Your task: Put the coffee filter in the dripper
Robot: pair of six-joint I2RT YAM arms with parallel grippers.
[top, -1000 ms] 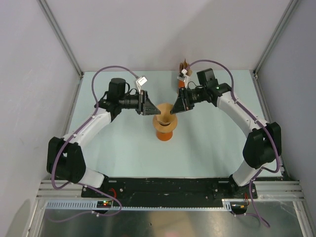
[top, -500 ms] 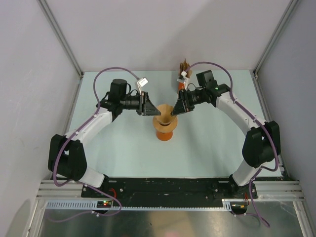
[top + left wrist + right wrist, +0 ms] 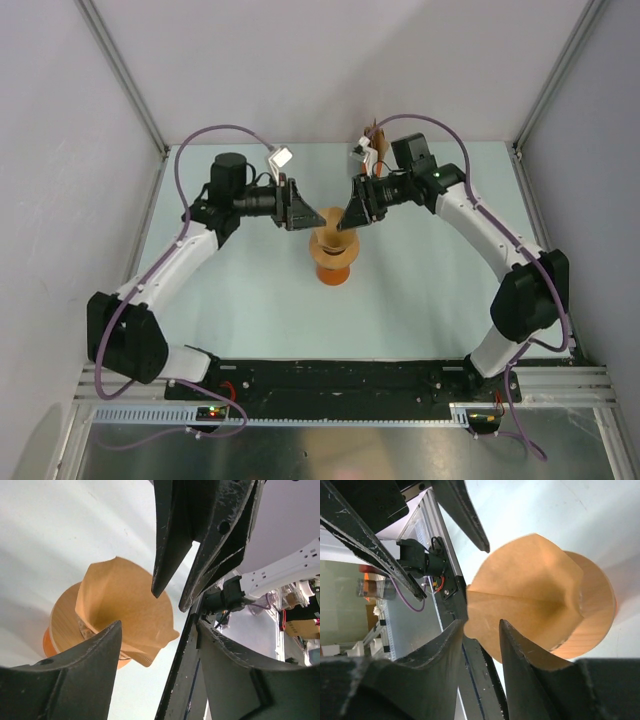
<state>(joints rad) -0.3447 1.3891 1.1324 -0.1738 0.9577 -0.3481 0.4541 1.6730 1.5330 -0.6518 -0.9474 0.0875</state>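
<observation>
Sitting spread as a cone, point down, the coffee filter (image 3: 127,605) rests in the dripper (image 3: 84,628) at mid-tabletop. The left hand (image 3: 310,220) and right hand (image 3: 346,222) flank it, both released; the right looks nearer its rim.

Plain light-brown filter (image 3: 530,590), darker along its centre crease. Tan disc (image 3: 62,625) with faint grain lines. Orange beaker (image 3: 333,272). Pale mint table (image 3: 250,300). White arms (image 3: 175,262) with black joints, purple cables (image 3: 225,127), black left gripper (image 3: 306,219) and right gripper (image 3: 350,217) (both scuffed grey at the edges).
</observation>
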